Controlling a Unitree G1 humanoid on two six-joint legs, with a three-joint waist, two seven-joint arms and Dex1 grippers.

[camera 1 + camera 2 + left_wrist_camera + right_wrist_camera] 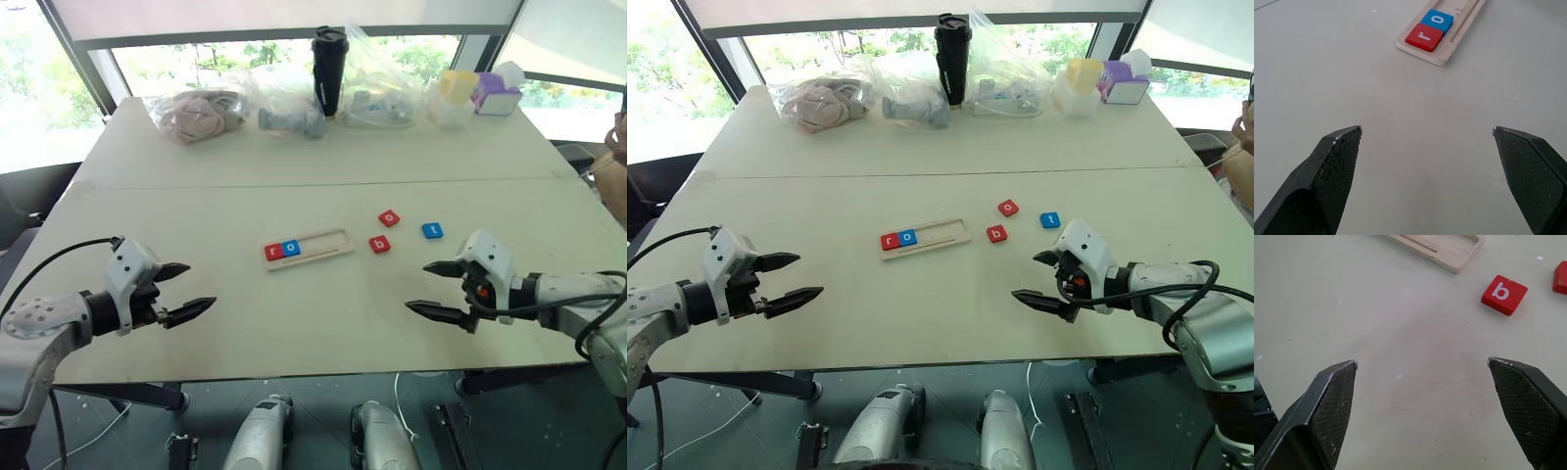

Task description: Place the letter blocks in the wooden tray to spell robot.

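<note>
Bright windows run behind the pale beige counter we lean over. Along its far edge we see clear plastic bags of soft items, a tall black tumbler and small yellow and purple boxes.

Near the middle lies the long, narrow tray of pale wood. Its left end holds the red square tile with a white "r" and, touching it, the blue tile with a white "o"; the remaining slots are bare wood.

Right of the tray, on the counter, lie three loose tiles: the red "b" tile just beside the tray's right end, the red "o" tile a little farther back, and the blue "t" tile to their right.

Our left gripper hovers over the near left of the counter, well apart from the tray, its black fingers spread wide and holding nothing. Our right gripper hovers at the near right, in front of the loose tiles, also spread wide and holding nothing.
</note>
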